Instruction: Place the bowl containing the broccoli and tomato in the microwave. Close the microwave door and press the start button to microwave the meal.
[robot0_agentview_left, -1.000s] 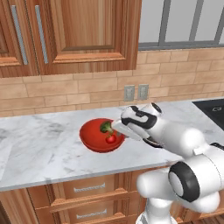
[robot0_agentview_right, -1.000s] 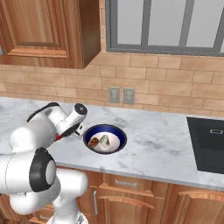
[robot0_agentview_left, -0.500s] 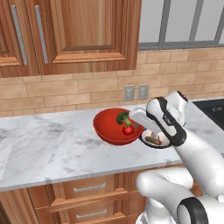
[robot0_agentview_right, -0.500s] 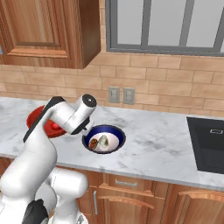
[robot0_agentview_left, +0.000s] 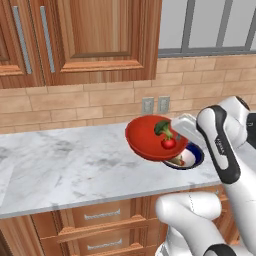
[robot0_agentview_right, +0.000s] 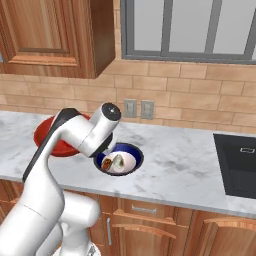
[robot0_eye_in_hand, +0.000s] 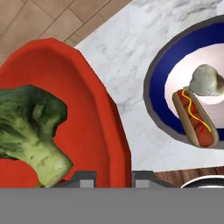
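The glossy red bowl (robot0_agentview_left: 147, 140) hangs tilted above the marble counter, with my gripper (robot0_agentview_left: 177, 129) shut on its right rim. Inside it lie the green broccoli (robot0_agentview_left: 162, 128) and the small red tomato (robot0_agentview_left: 168, 143). In the hand view the bowl's rim (robot0_eye_in_hand: 116, 131) runs down between my two fingertips (robot0_eye_in_hand: 114, 176), and the broccoli (robot0_eye_in_hand: 33, 127) sits large at the left. From the right base view the bowl (robot0_agentview_right: 50, 137) shows partly behind my arm. The microwave and its door are out of view.
A dark-blue-rimmed bowl (robot0_agentview_left: 196, 159) holding a hot dog (robot0_eye_in_hand: 194, 119) and a pale lump sits on the counter (robot0_agentview_left: 75, 165) just under and right of the red bowl. Wooden cabinets (robot0_agentview_left: 95, 35) hang above; a black cooktop (robot0_agentview_right: 240, 165) lies at the right.
The red bowl has risen off the counter and moved right with my gripper shut on it, now overlapping the blue-rimmed bowl. The arm has swung right and up.
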